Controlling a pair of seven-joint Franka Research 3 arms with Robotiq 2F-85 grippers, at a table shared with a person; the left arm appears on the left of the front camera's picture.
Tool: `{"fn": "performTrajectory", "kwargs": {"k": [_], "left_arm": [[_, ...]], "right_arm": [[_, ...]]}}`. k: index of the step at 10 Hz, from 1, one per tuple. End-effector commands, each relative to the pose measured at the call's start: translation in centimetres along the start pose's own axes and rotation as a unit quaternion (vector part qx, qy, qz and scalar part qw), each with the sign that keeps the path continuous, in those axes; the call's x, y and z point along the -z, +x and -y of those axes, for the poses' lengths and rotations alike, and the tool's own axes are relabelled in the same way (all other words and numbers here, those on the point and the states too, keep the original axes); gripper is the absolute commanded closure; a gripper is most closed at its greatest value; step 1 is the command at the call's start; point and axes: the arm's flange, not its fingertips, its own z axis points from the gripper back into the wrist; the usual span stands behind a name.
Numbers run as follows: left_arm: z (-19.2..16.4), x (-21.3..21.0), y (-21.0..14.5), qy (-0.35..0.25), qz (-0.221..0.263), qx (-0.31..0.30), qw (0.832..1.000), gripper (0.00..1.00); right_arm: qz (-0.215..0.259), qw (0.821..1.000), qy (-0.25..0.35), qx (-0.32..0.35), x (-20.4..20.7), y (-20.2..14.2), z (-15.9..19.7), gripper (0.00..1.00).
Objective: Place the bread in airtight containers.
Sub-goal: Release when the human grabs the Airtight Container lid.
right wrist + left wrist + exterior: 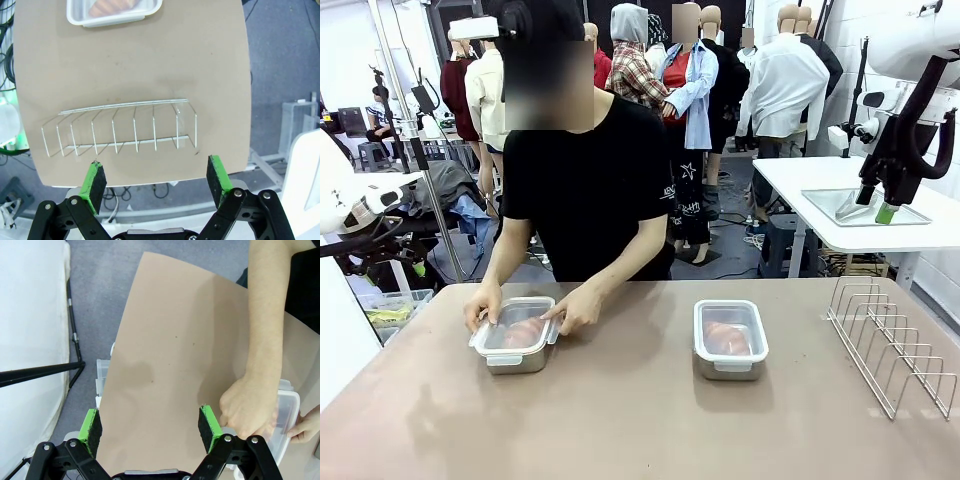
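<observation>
Both croissants [726,339] lay inside lidded steel tins [730,340] on the worktop [620,410], the left tin [515,335] pressed by the person's hands [575,312]. Left gripper [150,432] and right gripper [157,180] hung wide open, empty, above worktop and wire rack [120,127].

You are looking at a plain tan-brown table [640,420]. At its 10 o'clock sits a silver steel container [516,337] under a clear, cloudy lid, with golden-orange bread [523,331] showing through. A matching silver container [730,340] at 1 o'clock shows the same orange-brown bread [725,338]. The wire rack [890,345] at 3 o'clock is pale silver. The person's shirt [585,190] is black. Your left gripper [152,427] and right gripper [156,181] are black with bright green pads.
</observation>
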Motion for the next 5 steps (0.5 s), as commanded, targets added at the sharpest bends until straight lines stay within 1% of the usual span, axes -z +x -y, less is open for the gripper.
{"fn": "performTrajectory", "kwargs": {"k": [1, 5], "left_arm": [[-0.12, -0.18, 0.05, 0.005, 0.003, 0.002, 1.0, 0.0], [-0.12, -0.18, 0.05, 0.005, 0.003, 0.002, 1.0, 0.0]], "right_arm": [[-0.009, 1.0, 0.006, 0.008, 0.02, 0.23, -0.02, 0.0], [-0.009, 1.0, 0.006, 0.008, 0.02, 0.23, -0.02, 0.0]]}}
